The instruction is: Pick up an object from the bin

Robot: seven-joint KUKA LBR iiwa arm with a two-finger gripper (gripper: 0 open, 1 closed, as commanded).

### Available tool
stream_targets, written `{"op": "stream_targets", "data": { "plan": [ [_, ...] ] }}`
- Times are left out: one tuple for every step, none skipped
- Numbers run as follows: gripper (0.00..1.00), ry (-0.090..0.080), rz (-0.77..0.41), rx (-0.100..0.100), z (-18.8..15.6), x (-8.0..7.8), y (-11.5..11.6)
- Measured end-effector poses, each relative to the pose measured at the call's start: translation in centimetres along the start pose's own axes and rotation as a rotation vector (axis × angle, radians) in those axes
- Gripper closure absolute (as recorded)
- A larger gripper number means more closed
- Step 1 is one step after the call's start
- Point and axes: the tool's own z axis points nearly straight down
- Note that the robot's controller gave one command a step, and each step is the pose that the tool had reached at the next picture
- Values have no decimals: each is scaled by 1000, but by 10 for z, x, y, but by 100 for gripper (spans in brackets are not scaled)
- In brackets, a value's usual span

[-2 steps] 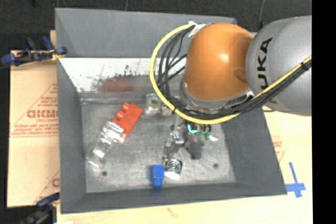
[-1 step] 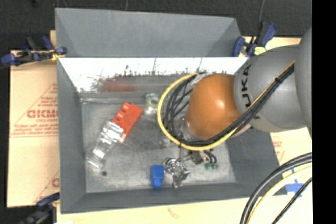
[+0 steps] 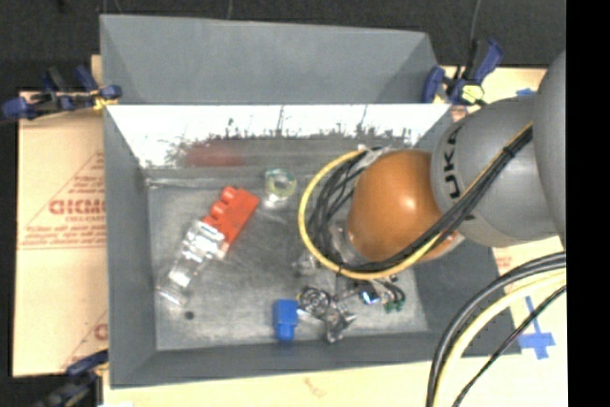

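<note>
gripper low at 5 o'clock of bin floor, under orange wrist cover; open or closed: cannot tell | 1 blue block just beside, at its 9 o'clock | 1 red brick touching 1 clear brick, floor's 9 o'clock | 1 clear round piece, 12 o'clock

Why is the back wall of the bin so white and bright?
In the camera view, light glares off the sloping back wall and washes it white. In the same view, the orange cover has a soft shine, and the floor under the arm, beside the blue piece, looks darker.
</note>
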Motion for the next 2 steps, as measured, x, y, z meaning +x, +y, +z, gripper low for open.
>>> {"op": "stream_targets", "data": {
  "plan": [
    [100,-7,1,1,-2,-2,0],
    [100,5,-202,3,-143,13,-8]
  ]
}}
